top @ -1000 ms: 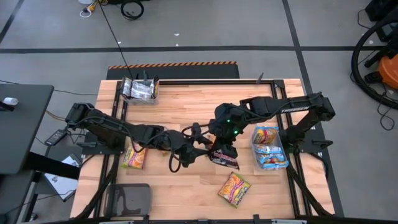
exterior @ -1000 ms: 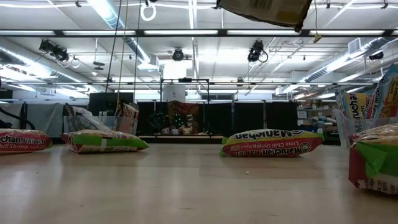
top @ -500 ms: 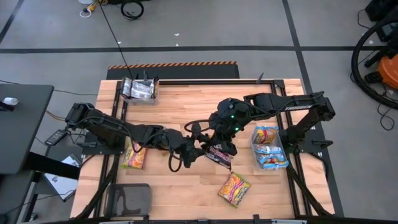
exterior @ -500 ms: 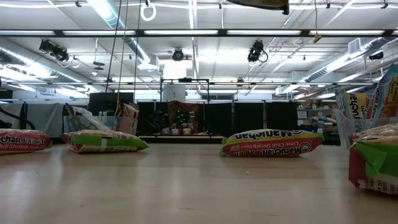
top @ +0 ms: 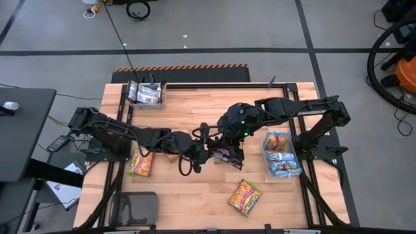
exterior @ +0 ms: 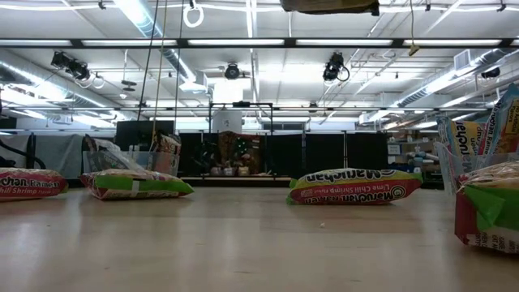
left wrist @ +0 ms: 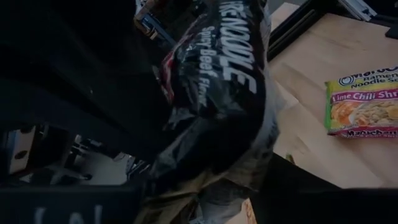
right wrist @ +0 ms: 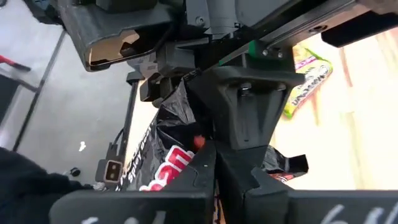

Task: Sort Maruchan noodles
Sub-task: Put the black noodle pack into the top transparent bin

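Wooden table (top: 195, 104). Directly on it: clear bin (top: 146, 95) of silver packets at far left corner; clear bin (top: 281, 155) of packets at right; loose orange packets at left (top: 140, 162) and near edge (top: 244, 197).

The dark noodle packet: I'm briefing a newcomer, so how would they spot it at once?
Start at the wooden table and find where the two arms meet over its middle. The dark noodle packet hangs there above the wood, pinched in the right tool. It is the only black packet; the loose ones on the wood are orange-yellow and lie flat.
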`<state>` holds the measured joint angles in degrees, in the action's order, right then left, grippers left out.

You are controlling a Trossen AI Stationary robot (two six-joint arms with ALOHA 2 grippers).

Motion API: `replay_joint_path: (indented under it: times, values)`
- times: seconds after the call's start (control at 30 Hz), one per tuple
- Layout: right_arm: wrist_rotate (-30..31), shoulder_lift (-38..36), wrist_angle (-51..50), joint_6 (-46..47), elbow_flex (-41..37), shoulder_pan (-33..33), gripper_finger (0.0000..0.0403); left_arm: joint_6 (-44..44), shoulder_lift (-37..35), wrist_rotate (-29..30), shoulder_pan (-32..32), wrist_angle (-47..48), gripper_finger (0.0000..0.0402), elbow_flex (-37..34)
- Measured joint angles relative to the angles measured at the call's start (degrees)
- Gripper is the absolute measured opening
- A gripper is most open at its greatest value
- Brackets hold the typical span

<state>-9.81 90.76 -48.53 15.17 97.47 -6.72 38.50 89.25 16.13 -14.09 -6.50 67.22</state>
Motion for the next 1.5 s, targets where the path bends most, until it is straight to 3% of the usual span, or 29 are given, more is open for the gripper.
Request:
replay_joint_path:
  times: [0.2, 0.4, 0.5, 0.6, 0.73, 0.9, 1.07, 1.2, 1.33, 1.5]
  values:
    - [1.1, -0.9, 1.0, 0.2, 0.1, 0.0, 0.0081, -0.3, -1.5, 2.0, 0.0, 2.2, 0.0134, 0.0]
    - [4.9, -3.5, -4.3, -1.4, 8.9, 1.0, 0.0153, -3.2, -4.5, 6.9, 0.0, 7.6, 0.0134, 0.0]
    - [9.7, -5.7, -9.0, -2.8, 13.5, 1.3, 0.0168, -9.8, -8.1, 11.3, 1.4, 15.8, 0.0134, 0.5]
    - [16.0, -8.8, -11.7, -3.2, 15.4, 1.3, 0.0170, -21.3, -11.8, 14.4, 5.1, 32.1, 0.0134, 4.1]
    - [21.2, -12.8, -12.0, -3.4, 14.4, 1.3, 0.0168, -41.7, -15.0, 14.8, 14.7, 59.8, 0.0134, 11.7]
    - [24.9, -15.2, -12.1, -3.4, 12.6, 1.3, 0.0168, -62.5, -15.8, 6.0, 34.9, 85.2, 0.0133, 17.7]
    - [24.8, -15.2, -12.1, -4.7, 10.6, 1.3, 0.0168, -64.9, -14.9, -7.8, 55.4, 87.6, 0.0133, 16.9]
    - [23.2, -15.1, -12.2, -5.2, 8.4, 1.3, 0.0168, -64.9, -11.1, -14.3, 67.3, 86.8, 0.0133, 16.8]
    - [20.1, -15.0, -12.1, -5.3, 6.4, 1.3, 0.0168, -64.9, -5.4, -16.2, 75.0, 87.2, 0.0133, 16.7]
    - [18.7, -15.0, -12.2, -4.9, 3.8, 1.2, 0.0168, -64.8, 1.3, -16.9, 77.9, 83.0, 0.0133, 16.7]
